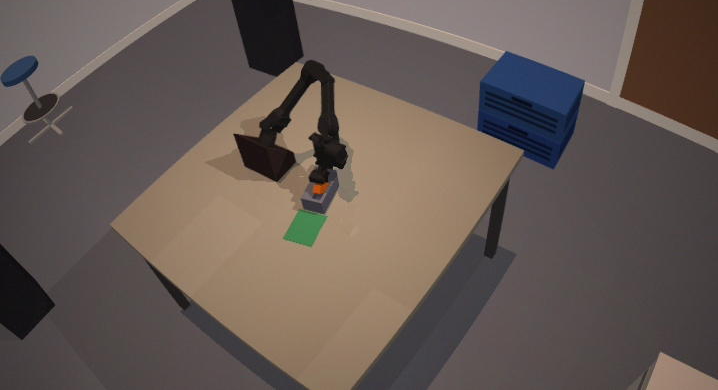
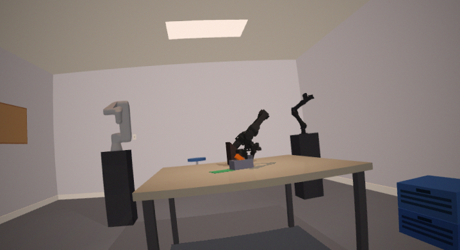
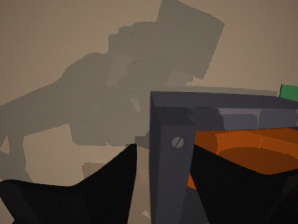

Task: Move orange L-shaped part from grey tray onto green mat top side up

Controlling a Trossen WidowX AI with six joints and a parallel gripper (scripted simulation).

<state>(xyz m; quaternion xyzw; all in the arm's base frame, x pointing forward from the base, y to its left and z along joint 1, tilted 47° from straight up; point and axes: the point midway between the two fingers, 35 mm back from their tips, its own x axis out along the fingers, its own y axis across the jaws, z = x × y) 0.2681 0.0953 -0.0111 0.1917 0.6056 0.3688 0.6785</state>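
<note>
The orange part point(image 1: 319, 188) point(image 2: 238, 157) point(image 3: 240, 142) is tilted in the grey tray point(image 1: 313, 205) point(image 2: 241, 165) point(image 3: 172, 175). Its end toward the green mat point(image 1: 305, 228) point(image 2: 220, 171) point(image 3: 289, 92) stands up above the tray wall, and its L-shaped end is low in the pocket. My gripper point(image 1: 319, 177) point(image 3: 161, 148) is partly open with a wall of the tray between its fingers. In the wrist view the right finger is over the part's L-shaped end and hides much of it; the left finger is outside the tray. The fingertip contact is hidden.
The dark angular block point(image 1: 263, 159) at the arm's base stands on the table point(image 1: 401, 186) close to the tray. The mat lies flat just beyond the tray's end wall. A small screw head point(image 3: 178, 142) shows on the tray's rim.
</note>
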